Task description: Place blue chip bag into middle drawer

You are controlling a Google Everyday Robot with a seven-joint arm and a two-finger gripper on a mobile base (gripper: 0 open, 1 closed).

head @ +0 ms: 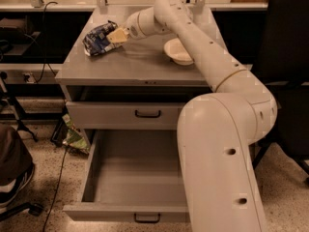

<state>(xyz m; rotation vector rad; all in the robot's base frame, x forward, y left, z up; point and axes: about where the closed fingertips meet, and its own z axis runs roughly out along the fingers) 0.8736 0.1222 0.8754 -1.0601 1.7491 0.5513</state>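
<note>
The blue chip bag (98, 39) lies crumpled on the left part of the grey cabinet top (140, 66). My gripper (117, 35) is at the bag's right edge, touching it, with the arm reaching in from the right. The middle drawer (140, 178) is pulled wide open below, its deep tray empty and its black handle (146, 218) at the front. My white arm covers the drawer's right part.
A cream-white bowl (177, 51) stands on the cabinet top right of the bag, under my arm. A shallower drawer (147, 114) above the open one is shut. A green bag (75, 137) and cables lie on the floor at the left. A black chair (289, 57) stands at the right.
</note>
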